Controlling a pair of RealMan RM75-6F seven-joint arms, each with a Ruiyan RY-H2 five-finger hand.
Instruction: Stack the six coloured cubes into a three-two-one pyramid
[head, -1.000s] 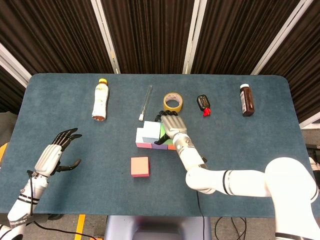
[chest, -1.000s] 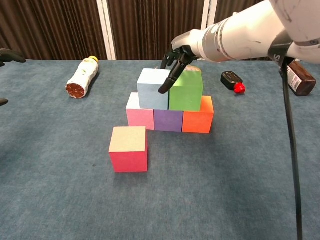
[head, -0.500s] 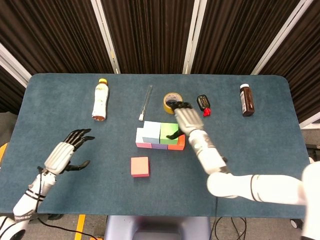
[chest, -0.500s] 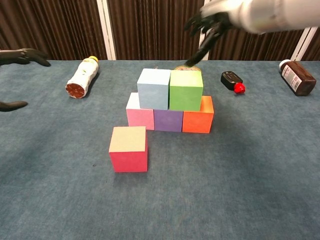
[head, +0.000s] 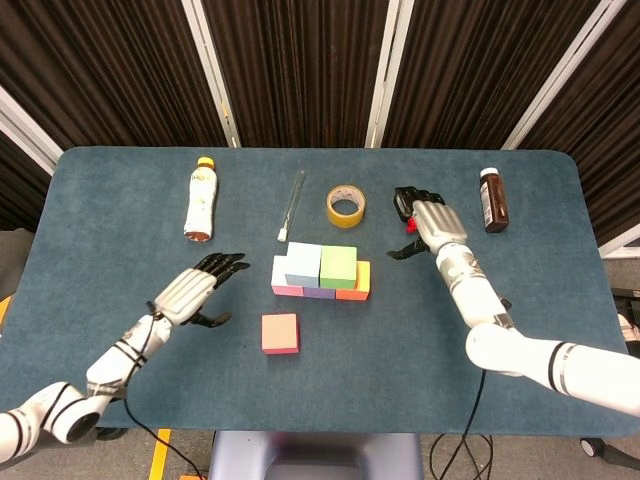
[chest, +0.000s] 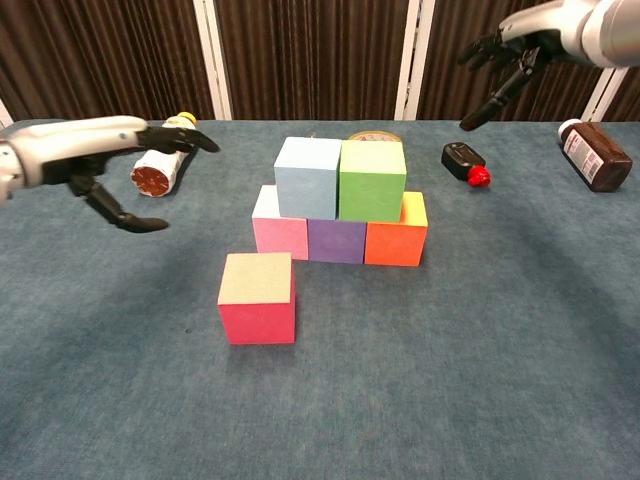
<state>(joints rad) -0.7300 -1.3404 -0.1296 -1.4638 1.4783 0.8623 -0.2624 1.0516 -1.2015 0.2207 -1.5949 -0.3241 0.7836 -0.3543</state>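
Observation:
A pink cube (chest: 279, 228), a purple cube (chest: 336, 241) and an orange cube (chest: 395, 235) form a row on the table. A light blue cube (chest: 308, 177) and a green cube (chest: 372, 180) sit on top of that row. A red cube (chest: 258, 297) (head: 280, 333) stands alone in front of the stack. My left hand (head: 195, 288) (chest: 140, 160) hovers open to the left of the stack, holding nothing. My right hand (head: 430, 224) (chest: 505, 65) is open, raised to the right of the stack, and holds nothing.
A bottle lying on its side (head: 201, 199), a white stick (head: 291, 205), a tape roll (head: 345, 205), a black and red key fob (chest: 465, 164) and a brown bottle (head: 493, 199) lie along the far side of the blue table (head: 120, 230).
My right hand let go of the green cube, rose and swung right, away from the stack. My left hand moved right and inward toward the cubes.

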